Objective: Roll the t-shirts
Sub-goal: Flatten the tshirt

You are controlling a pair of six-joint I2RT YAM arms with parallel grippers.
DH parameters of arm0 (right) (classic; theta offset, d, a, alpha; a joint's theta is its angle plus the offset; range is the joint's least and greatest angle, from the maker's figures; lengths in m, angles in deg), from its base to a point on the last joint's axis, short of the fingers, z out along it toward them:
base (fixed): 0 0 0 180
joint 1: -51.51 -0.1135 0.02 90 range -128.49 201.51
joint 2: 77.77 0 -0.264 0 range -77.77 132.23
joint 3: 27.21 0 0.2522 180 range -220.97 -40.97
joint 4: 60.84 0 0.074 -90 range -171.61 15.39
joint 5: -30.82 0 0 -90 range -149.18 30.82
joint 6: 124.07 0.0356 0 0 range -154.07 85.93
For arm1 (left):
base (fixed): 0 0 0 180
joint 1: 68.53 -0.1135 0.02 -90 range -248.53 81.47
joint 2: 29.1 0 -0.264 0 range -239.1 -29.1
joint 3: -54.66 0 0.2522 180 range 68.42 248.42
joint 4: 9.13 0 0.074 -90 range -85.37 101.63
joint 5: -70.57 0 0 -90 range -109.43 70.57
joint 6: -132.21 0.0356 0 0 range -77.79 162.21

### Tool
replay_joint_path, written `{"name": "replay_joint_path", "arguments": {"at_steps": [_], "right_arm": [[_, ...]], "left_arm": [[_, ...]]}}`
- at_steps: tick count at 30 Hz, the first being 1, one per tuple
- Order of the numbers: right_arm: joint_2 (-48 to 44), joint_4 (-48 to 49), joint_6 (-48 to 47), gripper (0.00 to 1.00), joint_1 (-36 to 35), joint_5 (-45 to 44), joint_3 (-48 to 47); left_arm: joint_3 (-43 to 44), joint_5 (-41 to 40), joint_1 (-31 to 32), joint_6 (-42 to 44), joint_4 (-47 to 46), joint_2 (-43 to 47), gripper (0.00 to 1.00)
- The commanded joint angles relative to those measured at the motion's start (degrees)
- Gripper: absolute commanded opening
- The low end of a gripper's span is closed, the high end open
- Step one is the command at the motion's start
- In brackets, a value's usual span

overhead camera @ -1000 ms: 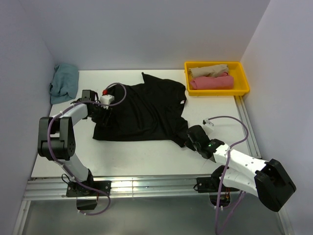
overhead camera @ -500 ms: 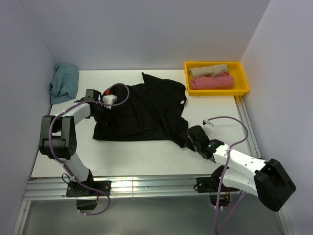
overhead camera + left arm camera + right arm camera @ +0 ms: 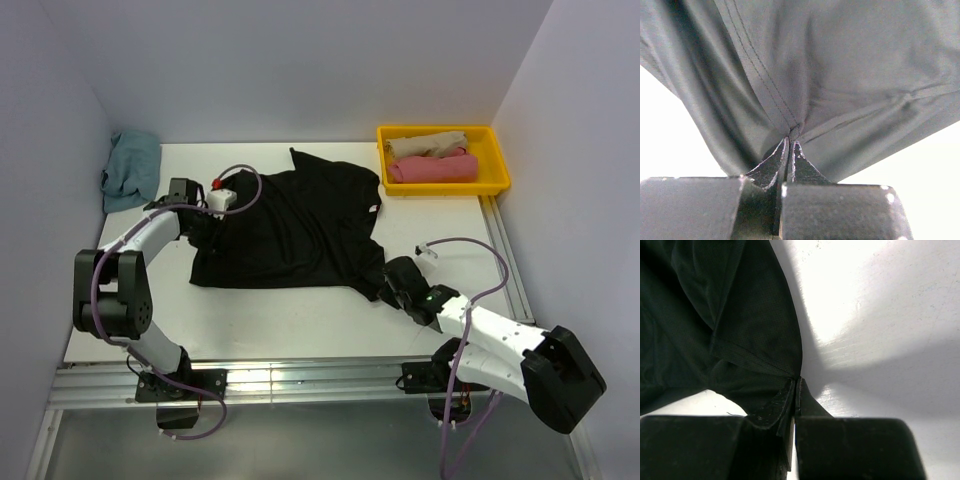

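Your black tee (image 3: 290, 225) lies spread flat mid-counter (image 3: 280, 325), small white label at its right edge. Your L end effector (image 3: 790, 144) is clamped shut on tee's left edge: stitched seam pinched betw fingertips, cloth puckering out from pinch. Your R end effector (image 3: 796, 382) is also closed, nipping tee's near-right corner at counter lvl. Far right: yellow tray (image 3: 497, 186) holds pink roll (image 3: 432, 168) w/ beige roll (image 3: 425, 145) behind it. Far-left corner: dusty-blue tee (image 3: 130, 170), bunched, well apart from black tee.

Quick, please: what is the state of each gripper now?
Left gripper: closed on the black t-shirt.
Right gripper: closed on the black t-shirt too.
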Motion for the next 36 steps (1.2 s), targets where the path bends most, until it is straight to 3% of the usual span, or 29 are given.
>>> {"name": "replay_joint_path", "arguments": {"at_steps": [1,6,7,10,15,18,26,31,34,36], "right_arm": [[-2.40,-1.35,0.50,0.05,-0.27,-2.55,-0.38],[-6.79,-5.13,1.65,0.24,-0.36,-4.22,0.06],[-7.58,-5.83,1.82,0.35,-0.27,-4.57,0.14],[-10.66,-7.59,1.91,0.49,-0.27,-3.87,0.67],[-16.64,-9.62,2.09,0.58,-0.18,-5.62,1.29],[-14.55,-8.74,-1.68,0.58,2.01,-5.89,-2.57],[9.17,0.65,-15.38,0.54,12.03,2.46,-16.98],[20.95,0.58,-19.00,0.51,14.67,5.18,-25.07],[22.11,0.31,-20.32,0.50,15.46,4.56,-25.71],[22.20,4.25,-21.37,0.50,17.48,10.25,-24.03]], "left_arm": [[3.18,-0.31,0.23,-0.17,3.29,3.93,0.00],[2.31,-1.19,0.23,-0.17,5.58,6.74,0.00],[1.96,-1.54,0.23,-0.09,5.67,7.09,0.00],[1.25,-1.89,-0.03,0.18,7.25,8.06,0.00],[-0.06,-1.01,-0.83,0.97,9.63,9.55,0.00],[-1.64,-0.92,-1.18,1.15,10.07,11.05,0.00],[-5.95,-0.92,-1.79,1.50,10.25,13.60,0.00],[-5.95,-0.57,-1.88,1.50,10.42,13.77,0.00],[-6.04,-1.18,-1.97,1.67,10.25,13.69,0.00],[-6.04,-0.92,-2.15,1.94,10.24,13.25,0.00]]}}
